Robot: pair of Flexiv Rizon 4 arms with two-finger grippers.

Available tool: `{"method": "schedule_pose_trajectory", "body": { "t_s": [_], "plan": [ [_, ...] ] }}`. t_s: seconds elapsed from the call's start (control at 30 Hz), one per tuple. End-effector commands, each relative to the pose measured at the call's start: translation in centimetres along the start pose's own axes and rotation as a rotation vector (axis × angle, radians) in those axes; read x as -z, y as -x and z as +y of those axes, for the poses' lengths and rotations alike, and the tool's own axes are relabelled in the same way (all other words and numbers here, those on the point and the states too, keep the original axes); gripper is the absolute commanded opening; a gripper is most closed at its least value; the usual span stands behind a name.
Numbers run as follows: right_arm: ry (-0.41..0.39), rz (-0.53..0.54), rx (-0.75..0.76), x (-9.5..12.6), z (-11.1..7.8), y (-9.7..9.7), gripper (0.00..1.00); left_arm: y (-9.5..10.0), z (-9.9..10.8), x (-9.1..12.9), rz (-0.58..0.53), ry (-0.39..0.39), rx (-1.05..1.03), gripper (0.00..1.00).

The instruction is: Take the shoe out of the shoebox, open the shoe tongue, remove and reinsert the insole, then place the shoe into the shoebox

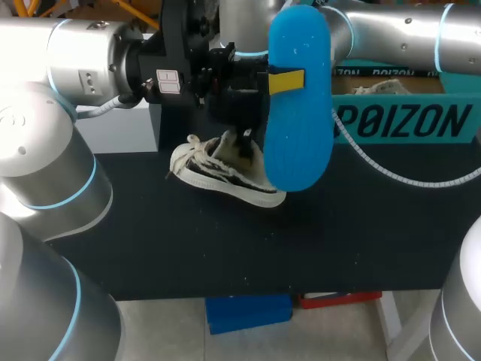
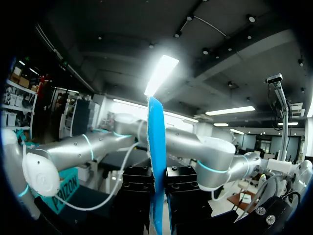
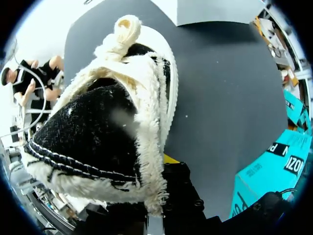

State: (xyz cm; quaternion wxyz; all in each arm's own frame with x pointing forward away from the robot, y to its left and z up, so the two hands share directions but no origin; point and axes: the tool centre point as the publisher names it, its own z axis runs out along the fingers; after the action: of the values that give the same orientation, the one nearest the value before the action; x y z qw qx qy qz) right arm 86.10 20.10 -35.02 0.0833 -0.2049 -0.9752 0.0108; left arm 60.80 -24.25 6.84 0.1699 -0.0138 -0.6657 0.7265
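Note:
A blue insole [image 1: 301,135] stands upright above the table, with my left gripper [image 1: 285,81] shut on it, one yellow tip across its face. The left wrist view sees the insole [image 2: 155,147] edge-on between the left gripper's [image 2: 157,196] black fingers. Below it, a cream and black shoe [image 1: 218,174] with frayed edges lies on the black table [image 1: 225,248]. My right gripper [image 1: 244,139] grips the shoe's opening. Seen from the right wrist, the shoe [image 3: 107,122] fills the left half of the picture and my right gripper [image 3: 155,210] is shut on its frayed edge.
The teal shoebox [image 1: 421,120] stands open at the back right of the table, and its side [image 3: 274,166] shows beside the right gripper. A pale box [image 1: 120,128] sits at the back left. Bare black table lies in front of the shoe.

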Motion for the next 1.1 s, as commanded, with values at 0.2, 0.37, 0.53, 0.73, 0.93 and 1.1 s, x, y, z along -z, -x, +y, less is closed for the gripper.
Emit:
{"method": "schedule_pose_trajectory", "body": {
  "t_s": [0.2,0.37,0.53,0.73,0.93,1.1],
  "plan": [
    [0.191,-0.094,-0.693,4.2,-3.0,-1.3,0.00,0.0,0.1,-0.2,-0.003,0.001,0.000,0.00],
    [0.138,-0.167,-0.879,3.4,-3.3,-1.5,0.00,0.0,0.1,-0.2,-0.003,0.001,0.000,0.00],
    [0.090,-0.236,-1.001,3.0,-3.3,-1.3,0.00,0.0,0.1,-0.2,-0.003,0.001,0.000,0.00],
    [0.036,-0.269,-1.070,2.3,-3.5,-0.6,0.00,0.0,0.1,-0.2,-0.003,0.001,0.000,0.00],
    [0.013,-0.289,-1.117,1.7,-3.7,0.3,0.00,0.0,0.1,-0.2,-0.003,0.001,0.000,0.00],
    [-0.004,-0.290,-1.156,0.6,-3.9,1.5,0.00,0.0,0.1,-0.2,-0.003,0.001,0.000,0.00]
  ]
}}
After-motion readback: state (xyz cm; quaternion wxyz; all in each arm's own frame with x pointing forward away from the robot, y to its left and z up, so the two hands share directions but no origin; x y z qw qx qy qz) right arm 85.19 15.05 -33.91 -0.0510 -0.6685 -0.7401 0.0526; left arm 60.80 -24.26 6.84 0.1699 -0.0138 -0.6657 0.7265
